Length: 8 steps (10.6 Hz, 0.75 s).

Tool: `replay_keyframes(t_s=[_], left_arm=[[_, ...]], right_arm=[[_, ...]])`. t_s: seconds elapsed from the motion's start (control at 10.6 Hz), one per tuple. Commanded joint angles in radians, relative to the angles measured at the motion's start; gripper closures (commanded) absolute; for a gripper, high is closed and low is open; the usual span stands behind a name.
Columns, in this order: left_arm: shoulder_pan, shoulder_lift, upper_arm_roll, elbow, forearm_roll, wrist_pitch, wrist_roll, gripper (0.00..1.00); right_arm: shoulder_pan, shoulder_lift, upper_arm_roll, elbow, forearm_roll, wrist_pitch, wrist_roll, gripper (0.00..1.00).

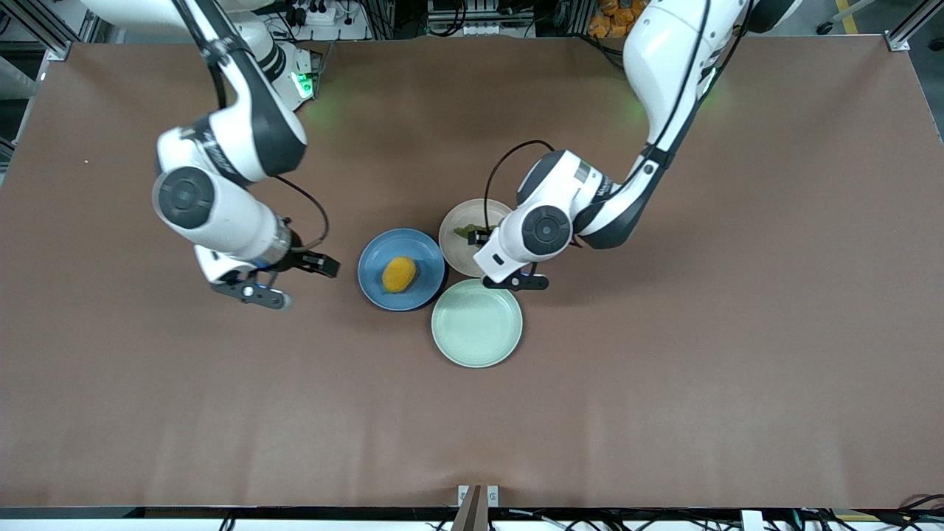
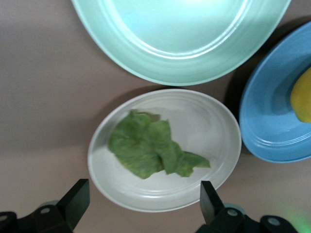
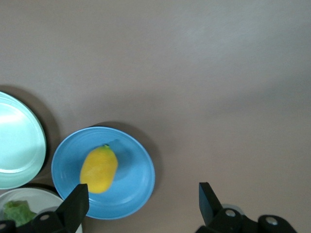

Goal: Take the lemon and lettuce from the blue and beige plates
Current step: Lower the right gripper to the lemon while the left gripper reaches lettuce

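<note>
right gripper: hangs over bare counter toward the right arm's end, just beside the blue plate, fingers spread wide apart and holding nothing.
blue plate: sits near the middle of the counter, touching or almost touching the beige plate and the mint-green plate.
lemon: lies in the blue plate, close to its centre, untouched; in the right wrist view it shows at on the plate.
beige plate: farther from the front camera than the mint-green plate, beside the blue plate toward the left arm's end; partly covered in the front view by the left arm's wrist.
lettuce: one crinkled green leaf lying flat in the beige plate, only a sliver of it visible in the front view.
left gripper: hangs over the beige plate, above the leaf, fingers wide apart, nothing between them.
mint-green plate: nearest the front camera of the three plates, nothing in it.
</note>
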Motion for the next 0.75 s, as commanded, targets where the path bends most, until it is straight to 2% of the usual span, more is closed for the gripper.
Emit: replay_keyframes(t_s=[0.0, 0.28, 0.66], left_arm=[[-0.034, 0.038, 0.011, 0.019, -0.019, 0.036, -0.053, 0.0], [-0.057, 0.052, 0.012, 0.001, -0.013, 0.071, -0.074, 0.0], [-0.068, 0.1, 0.012, -0.005, -0.01, 0.108, -0.082, 0.0]], right_arm=[[0.009, 0.052, 0.036, -0.09, 0.003, 0.179, 0.11, 0.0], [0.054, 0.146, 0.059, -0.098, -0.023, 0.287, 0.253, 0.0], [0.067, 0.213, 0.103, -0.098, -0.144, 0.324, 0.4, 0.02]])
